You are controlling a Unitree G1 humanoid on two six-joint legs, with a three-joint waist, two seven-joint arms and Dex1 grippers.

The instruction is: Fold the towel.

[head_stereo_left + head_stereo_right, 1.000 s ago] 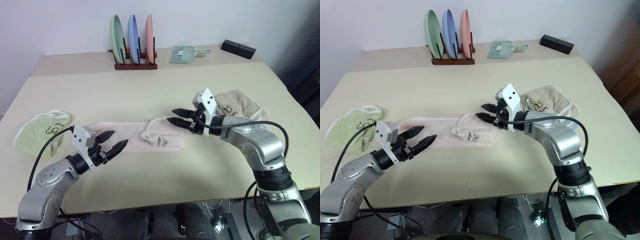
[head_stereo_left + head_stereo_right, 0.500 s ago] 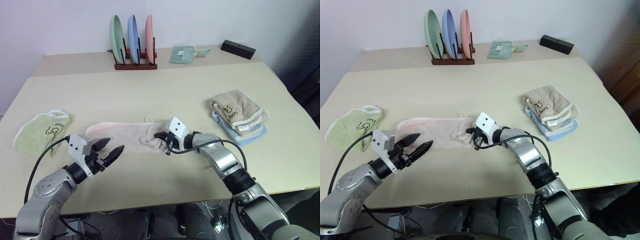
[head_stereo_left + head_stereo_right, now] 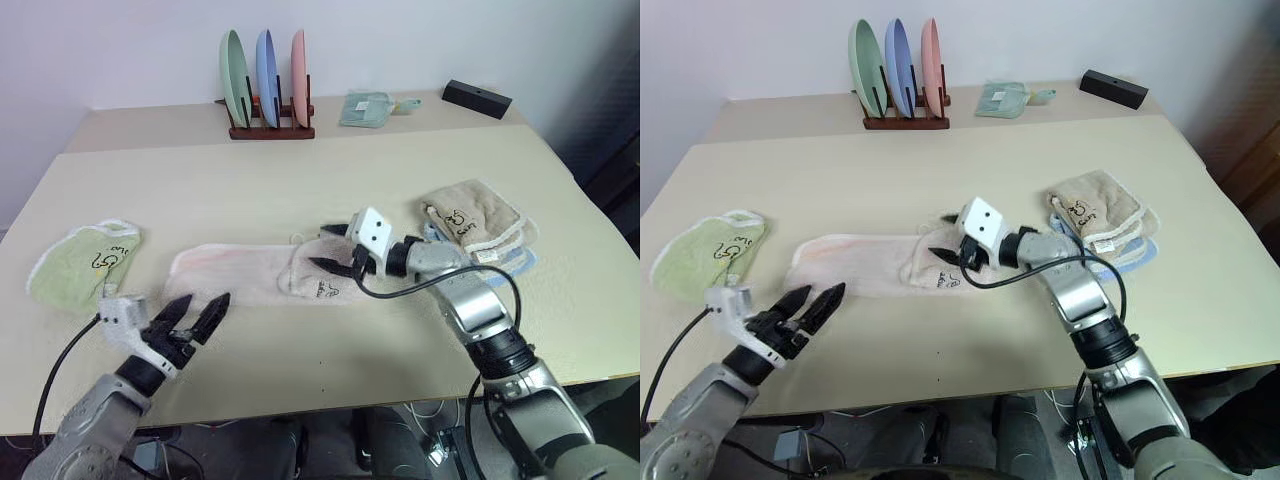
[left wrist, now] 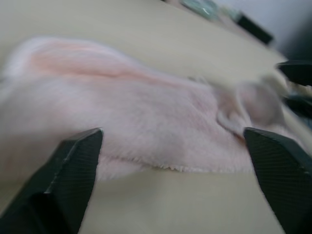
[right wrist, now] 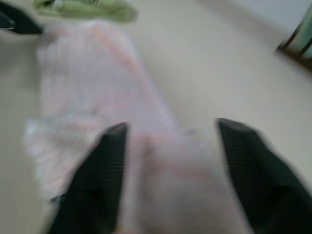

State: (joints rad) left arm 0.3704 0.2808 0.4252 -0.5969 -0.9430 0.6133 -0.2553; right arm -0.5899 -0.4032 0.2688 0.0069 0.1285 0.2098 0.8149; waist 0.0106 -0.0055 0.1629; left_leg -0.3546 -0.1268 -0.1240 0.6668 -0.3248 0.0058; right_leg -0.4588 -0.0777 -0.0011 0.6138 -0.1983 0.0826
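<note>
right pincer (image 3: 330, 247) newly open over towel (image 3: 240, 275)

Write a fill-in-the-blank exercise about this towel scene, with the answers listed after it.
1. The towel lying between both end effectors is pale ____.
2. The rack at the back holds ____ plates.
3. The right end effector hovers over the towel with its jaws ____.
4. The beige towel lies on a ____ one.

Answers: pink; three; open; blue

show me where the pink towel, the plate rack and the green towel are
pink towel (image 3: 240, 272), left eye view, its flat middle.
plate rack (image 3: 271, 131), left eye view, its wooden base.
green towel (image 3: 75, 265), left eye view, its middle.
</note>
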